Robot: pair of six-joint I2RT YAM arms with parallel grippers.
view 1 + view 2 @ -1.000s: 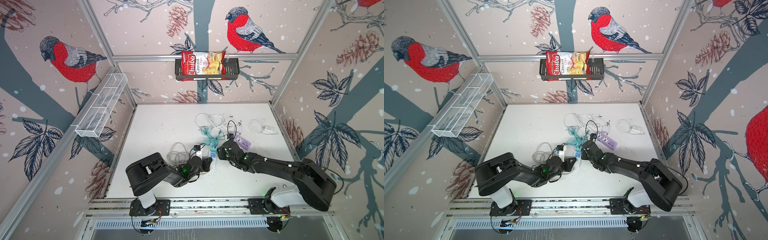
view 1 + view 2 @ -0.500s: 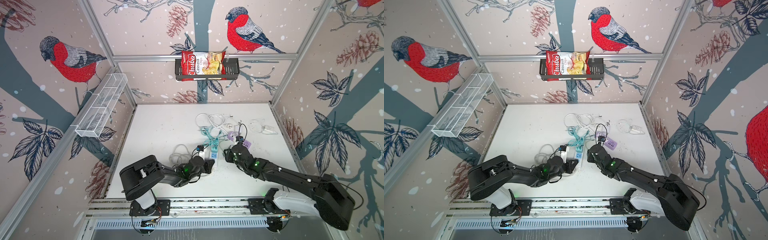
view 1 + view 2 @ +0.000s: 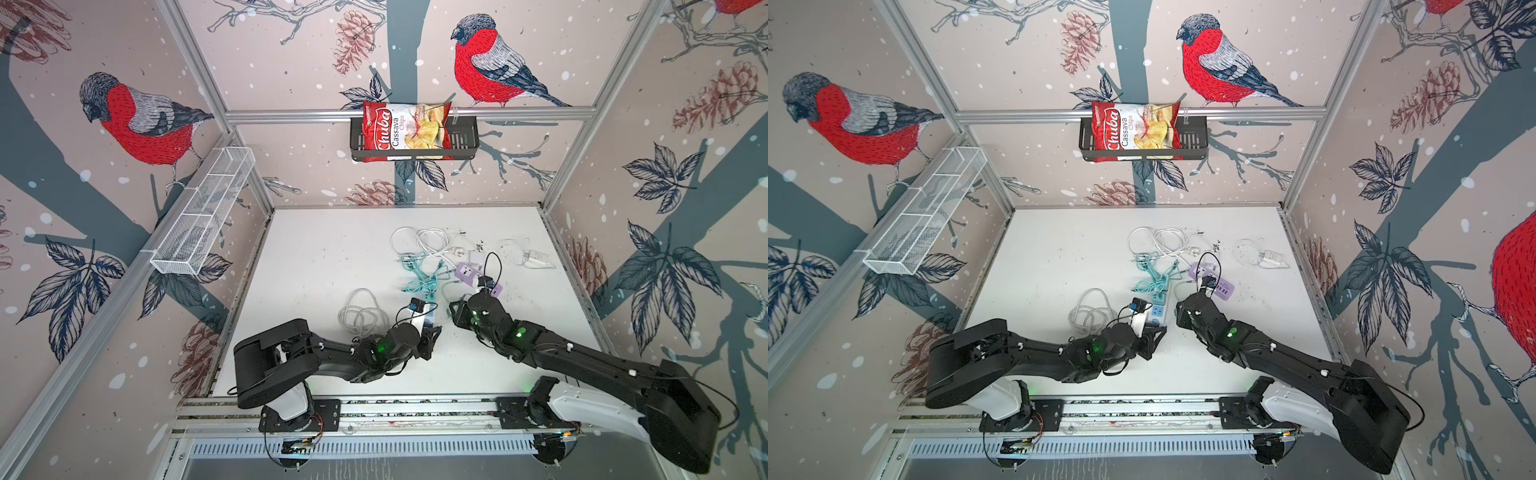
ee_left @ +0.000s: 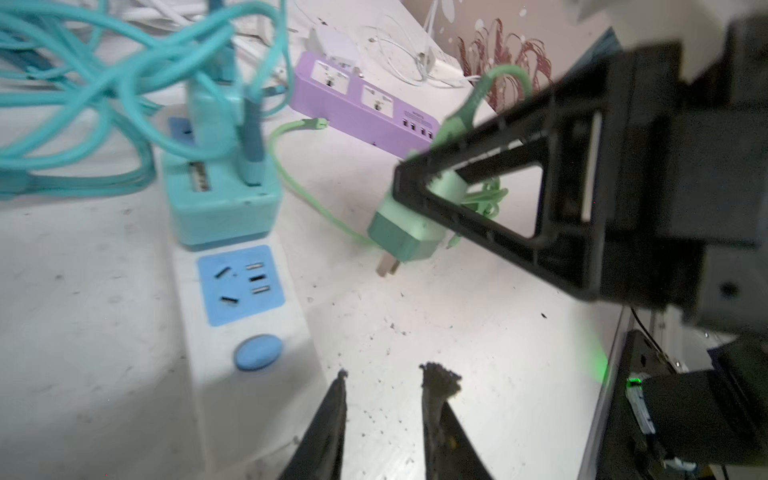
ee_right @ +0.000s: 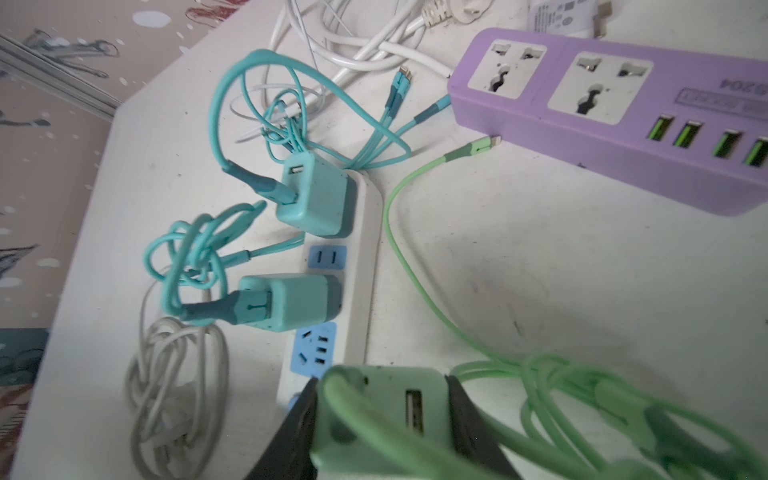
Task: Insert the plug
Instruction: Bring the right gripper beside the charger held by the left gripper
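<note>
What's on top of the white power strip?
A teal charger and a second teal charger are plugged into the white power strip. A blue socket is bare. Sockets beneath the chargers are hidden.

We've got a mint charger plug (image 5: 382,419) here, darker green at its pronged end, on a lime green cable (image 5: 386,220). The power strip (image 5: 365,291) is white with sky-blue socket faces (image 4: 240,284) and a blue button (image 4: 257,352). The teal chargers (image 5: 316,195) match their teal cables (image 4: 83,180). The lilac strip (image 5: 623,145) has white sockets and bright green USB ports (image 5: 690,133). Wallpaper (image 3: 137,120) is dusty pink with red-breasted bullfinches, slate branches and white flecks. The table (image 3: 324,266) is white with dark specks.
</note>
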